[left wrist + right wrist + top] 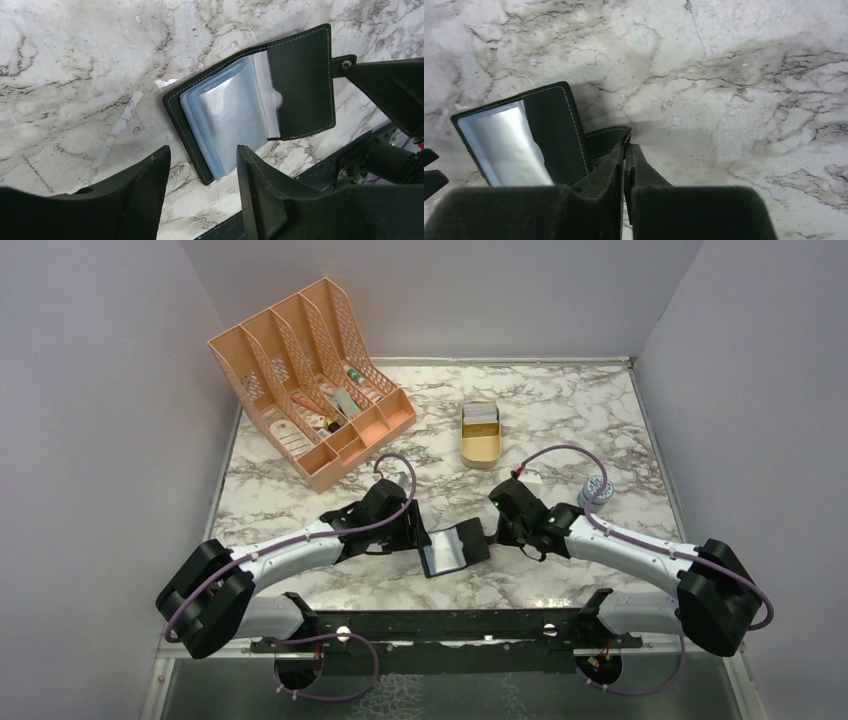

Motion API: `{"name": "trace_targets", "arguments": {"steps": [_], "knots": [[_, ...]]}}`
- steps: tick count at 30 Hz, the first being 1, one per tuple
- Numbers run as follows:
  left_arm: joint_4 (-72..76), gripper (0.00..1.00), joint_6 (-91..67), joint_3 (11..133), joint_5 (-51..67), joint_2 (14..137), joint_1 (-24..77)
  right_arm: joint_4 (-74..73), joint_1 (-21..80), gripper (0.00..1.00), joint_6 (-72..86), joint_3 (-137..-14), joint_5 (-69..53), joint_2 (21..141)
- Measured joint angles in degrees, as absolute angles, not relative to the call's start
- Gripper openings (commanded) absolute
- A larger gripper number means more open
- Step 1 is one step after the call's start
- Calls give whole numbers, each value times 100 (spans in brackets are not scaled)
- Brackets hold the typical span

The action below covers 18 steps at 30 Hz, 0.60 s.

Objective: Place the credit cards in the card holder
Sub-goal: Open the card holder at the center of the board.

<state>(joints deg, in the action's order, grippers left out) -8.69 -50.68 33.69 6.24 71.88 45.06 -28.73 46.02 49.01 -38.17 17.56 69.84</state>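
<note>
The black card holder (pixel 455 547) lies open on the marble between my two grippers, its clear blue-grey inner sleeves (pixel 230 117) facing up. It also shows in the right wrist view (pixel 524 140). My right gripper (pixel 628 147) is shut on the holder's snap tab (pixel 606 140) at its right edge, and shows in the top view (pixel 497 525). My left gripper (pixel 202 152) is open and empty, just off the holder's near-left corner, and shows in the top view (pixel 415 530). A stack of whitish credit cards (pixel 480 416) sits in a gold tin farther back.
The gold oval tin (pixel 481 448) stands behind the holder. A peach desk organiser (pixel 310 380) with small items stands at the back left. A small round grey object (pixel 596 490) lies by the right arm. A black rail (pixel 450 625) runs along the near edge.
</note>
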Motion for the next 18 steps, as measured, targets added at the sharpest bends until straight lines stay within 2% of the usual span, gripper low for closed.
{"name": "trace_targets", "arguments": {"steps": [10, 13, 15, 18], "knots": [[-475, 51, -5205, 3087, 720, 7474, 4506, -2985, 4600, 3, 5098, -3662, 1885, 7094], [-316, 50, -5262, 3026, 777, 7570, 4506, -2993, 4600, 29, 5074, -3664, 1876, 7094], [-239, 50, -5304, 3013, 838, 7634, 4506, -3083, 4600, 42, 5052, -3721, 1846, 7094], [-154, 49, -5336, 3013, 880, 7651, 4506, -3299, 4600, 50, 4919, -3983, 1745, 7072]]}}
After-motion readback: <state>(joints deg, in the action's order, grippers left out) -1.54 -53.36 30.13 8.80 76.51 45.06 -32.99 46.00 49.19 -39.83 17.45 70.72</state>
